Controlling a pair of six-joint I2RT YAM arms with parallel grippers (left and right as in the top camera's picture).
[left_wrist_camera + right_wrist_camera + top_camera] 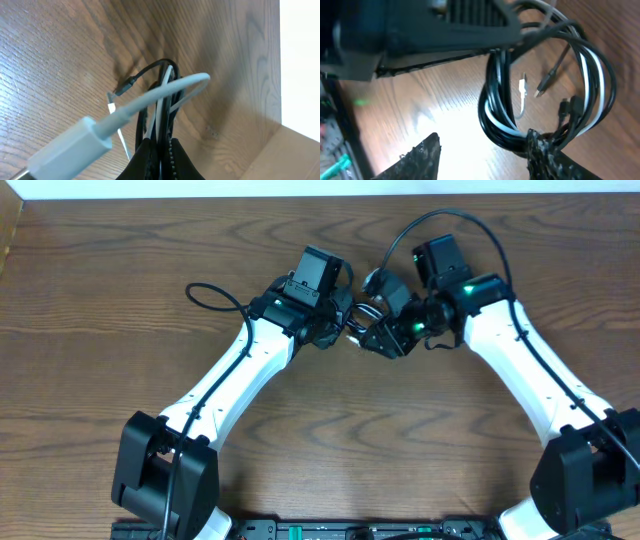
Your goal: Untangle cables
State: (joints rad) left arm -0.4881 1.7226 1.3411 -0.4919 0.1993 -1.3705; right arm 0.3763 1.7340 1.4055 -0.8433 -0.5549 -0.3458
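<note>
White plug (70,150), large and blurred at the lens of the left wrist view, is the free end of the white cable (197,80); it hangs loose because the grip lies further along the cord.

Table (100,300): bare wood, over which both arms converge at the far centre so that each can work on the same bundle.

Left arm (230,375) and right arm (540,370): angled inward, their wrists nearly touching.

Left gripper (161,150): fingers pressed together on several strands of the cables (492,115), black and white side by side. Judged role: an anchor holding the coil lifted clear of the wood, so that loops hang open and can be reached.

Right gripper (482,142): fingers spread, nothing pinched. One finger (555,160) touches the bottom of the hanging coil, and part of the coil sits in the gap. Judged role: positioned to take a strand and draw it out of the bundle.

Black cable (150,70): looped through the same coil as the white one, so the two remain tangled and the task appears to be at an early stage.

Black plug (127,85): dangles free well above the table, just beside a small white connector (522,85).
</note>
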